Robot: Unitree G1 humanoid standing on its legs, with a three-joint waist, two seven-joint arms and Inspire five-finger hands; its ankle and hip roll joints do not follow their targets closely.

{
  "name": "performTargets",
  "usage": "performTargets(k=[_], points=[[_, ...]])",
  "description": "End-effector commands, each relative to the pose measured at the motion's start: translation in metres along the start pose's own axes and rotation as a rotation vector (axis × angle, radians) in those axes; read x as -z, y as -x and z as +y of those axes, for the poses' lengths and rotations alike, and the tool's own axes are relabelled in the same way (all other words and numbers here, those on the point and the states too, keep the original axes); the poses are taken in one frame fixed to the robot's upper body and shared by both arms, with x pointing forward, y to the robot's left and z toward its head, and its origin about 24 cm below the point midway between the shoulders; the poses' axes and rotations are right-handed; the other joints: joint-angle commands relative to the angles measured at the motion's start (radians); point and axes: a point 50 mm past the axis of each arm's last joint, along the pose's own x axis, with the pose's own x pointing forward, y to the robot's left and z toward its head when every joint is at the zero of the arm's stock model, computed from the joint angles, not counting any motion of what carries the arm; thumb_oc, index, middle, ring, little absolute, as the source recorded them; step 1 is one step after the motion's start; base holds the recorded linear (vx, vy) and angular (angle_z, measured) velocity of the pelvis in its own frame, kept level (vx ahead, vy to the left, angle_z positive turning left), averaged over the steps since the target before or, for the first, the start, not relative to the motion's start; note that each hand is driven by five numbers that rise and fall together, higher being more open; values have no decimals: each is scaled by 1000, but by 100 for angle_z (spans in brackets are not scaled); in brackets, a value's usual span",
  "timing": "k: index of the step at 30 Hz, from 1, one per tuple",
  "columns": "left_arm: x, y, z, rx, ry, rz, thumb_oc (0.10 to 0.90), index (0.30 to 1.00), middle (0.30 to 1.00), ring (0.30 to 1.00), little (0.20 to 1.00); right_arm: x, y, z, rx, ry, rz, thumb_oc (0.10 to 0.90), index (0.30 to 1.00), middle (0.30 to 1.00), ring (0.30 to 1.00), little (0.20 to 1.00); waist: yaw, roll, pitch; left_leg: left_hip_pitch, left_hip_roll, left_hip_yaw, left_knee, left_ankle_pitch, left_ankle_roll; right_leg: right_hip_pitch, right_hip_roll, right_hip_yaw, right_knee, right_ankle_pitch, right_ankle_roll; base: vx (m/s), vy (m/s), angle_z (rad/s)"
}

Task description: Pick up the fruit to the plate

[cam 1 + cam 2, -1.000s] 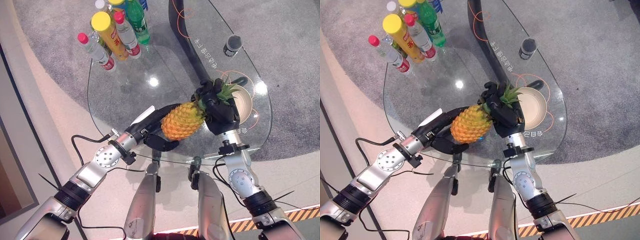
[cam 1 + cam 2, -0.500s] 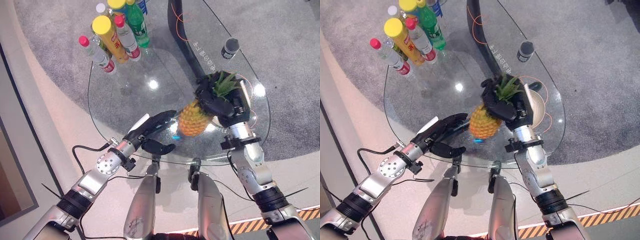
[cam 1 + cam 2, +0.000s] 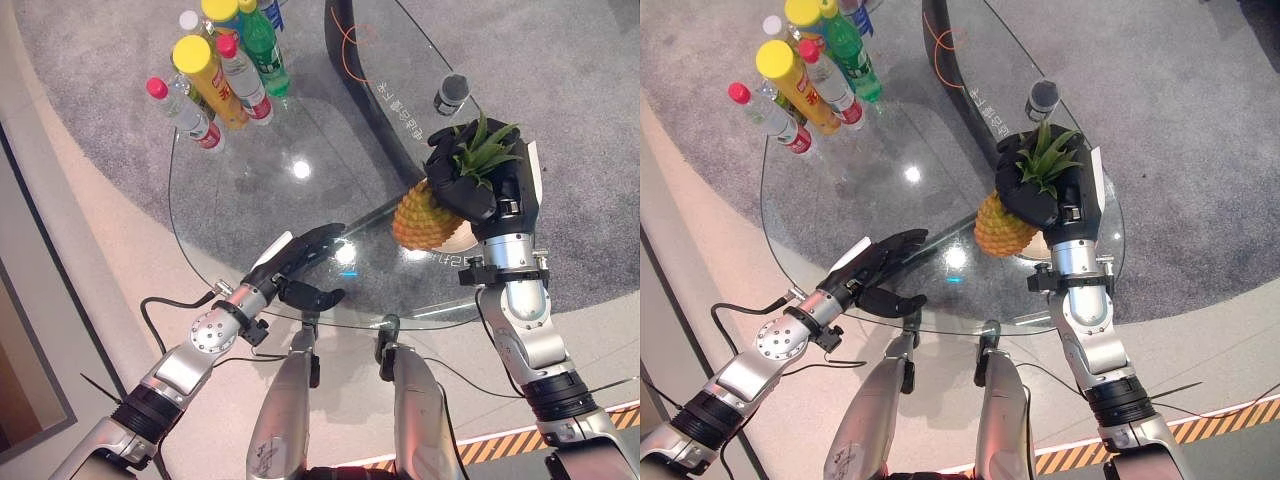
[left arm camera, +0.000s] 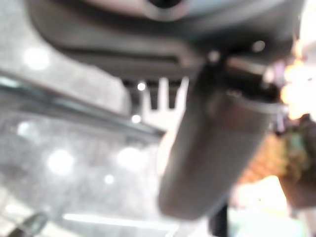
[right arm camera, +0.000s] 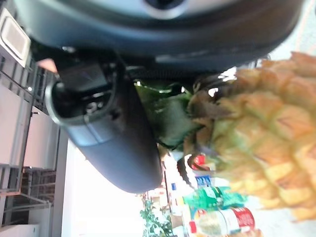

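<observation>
1. The right hand (image 3: pixel 480 185) is clamped round the leafy top of the pineapple (image 3: pixel 425 213), fingers curled at the crown.
2. The pineapple hangs tilted from that grip, raised off the glass counter (image 3: pixel 260 190), its yellow body over the near edge of the plate (image 3: pixel 462 238).
3. The plate sits on the counter's right side, mostly hidden behind the fruit and the hand.
4. The left hand (image 3: pixel 300 260) holds nothing; its fingers are straight and spread over the counter's near edge, well apart from the pineapple.
5. A cluster of bottles (image 3: pixel 215 70) stands at the counter's far left, and a small dark cup (image 3: pixel 452 92) at the far right.
</observation>
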Motion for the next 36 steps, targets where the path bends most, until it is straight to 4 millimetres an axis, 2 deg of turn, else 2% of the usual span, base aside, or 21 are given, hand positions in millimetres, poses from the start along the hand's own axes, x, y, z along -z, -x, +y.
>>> performTargets(k=[1,4,8,12,19,23,27,31,36], points=[[-34,-9,9,-101,6,-169,800,900,900,900,900,-85,-23,11,-45,-31,-464,100,300,300,300,200,-30,-31,-19,15,-55,48,206,-178,47,92,24,-10,-276,233,46,0,0,0],[-14,-7,11,-181,31,-63,800,900,900,900,900,-79,-27,6,29,66,-464,100,300,300,300,200,-21,-27,-19,-4,-57,45,216,-180,47,77,20,-18,-268,232,47,1,-50,0],[17,8,7,-251,86,58,800,900,900,900,900,-78,-33,-2,101,205,-471,100,300,300,300,200,-10,-17,-19,-21,-62,40,222,-182,47,59,15,-27,-254,226,46,3,-23,1],[23,16,2,-260,112,73,800,900,900,900,900,-82,-34,-6,118,278,-500,100,300,300,300,200,-5,-9,-19,-36,-62,40,230,-185,48,44,15,-32,-246,223,44,2,0,2],[25,17,1,-292,80,80,800,900,900,900,900,-86,-37,-12,183,357,-535,100,300,300,300,200,0,4,-19,-96,-64,38,254,-186,50,-21,10,-35,-211,222,47,-7,-11,4],[31,17,-1,-308,73,120,800,900,900,900,900,-86,-40,-15,254,297,-553,100,300,300,300,200,1,16,-19,-147,-65,38,269,-187,51,-80,11,-33,-188,224,50,-11,-14,8],[29,16,-3,-304,80,110,800,900,900,900,900,-84,-42,-13,295,308,-573,100,300,300,300,200,3,24,-19,-168,-64,40,274,-187,53,-106,17,-28,-174,220,46,-5,13,2],[23,10,-9,-300,86,87,800,900,900,900,900,-76,-48,-18,434,428,-613,100,300,300,300,200,8,39,-19,-216,-64,47,291,-186,55,-153,20,-28,-153,220,45,-9,0,0],[20,7,-12,-305,95,86,800,900,900,900,900,-70,-57,-33,516,536,-596,100,300,300,300,200,14,59,-19,-247,-69,50,292,-187,54,-188,24,-33,-143,216,44,-19,4,0]])
